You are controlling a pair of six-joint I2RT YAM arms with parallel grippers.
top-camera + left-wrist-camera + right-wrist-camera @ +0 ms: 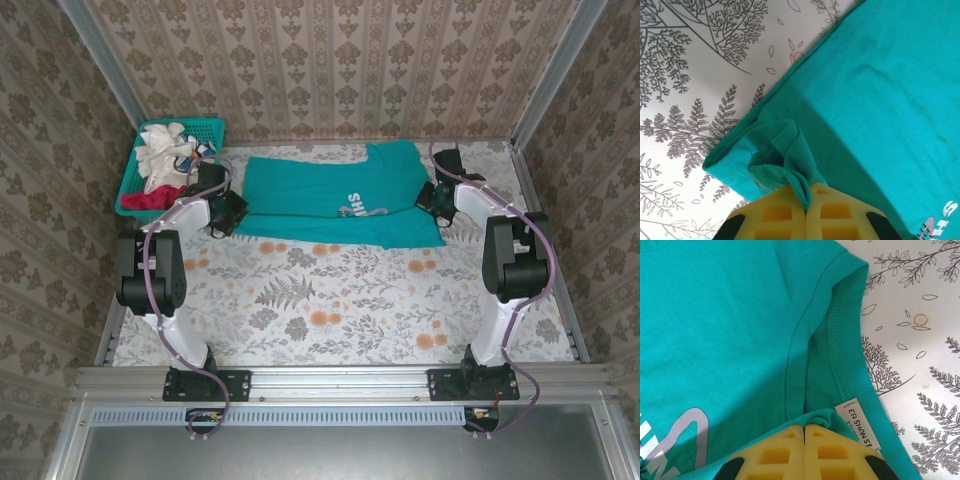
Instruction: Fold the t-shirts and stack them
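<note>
A teal t-shirt (pixel 330 195) with white lettering lies spread at the back of the table, partly folded over itself. My left gripper (pixel 235 212) is at its left end. In the left wrist view the gripper (pixel 807 194) is shut on a bunched pinch of the shirt's hem (pixel 785 150). My right gripper (pixel 432 195) is at the shirt's right end. There the gripper (pixel 804 428) is shut on a fold of teal cloth beside a white label (pixel 857 427). A white shirt (pixel 165 150) and a red one (pixel 150 198) lie crumpled in the basket.
The teal mesh basket (pixel 205 125) stands at the back left corner, just behind my left arm. Patterned walls close in the table on three sides. The floral tablecloth (pixel 330 300) stretches between the shirt and the arm bases.
</note>
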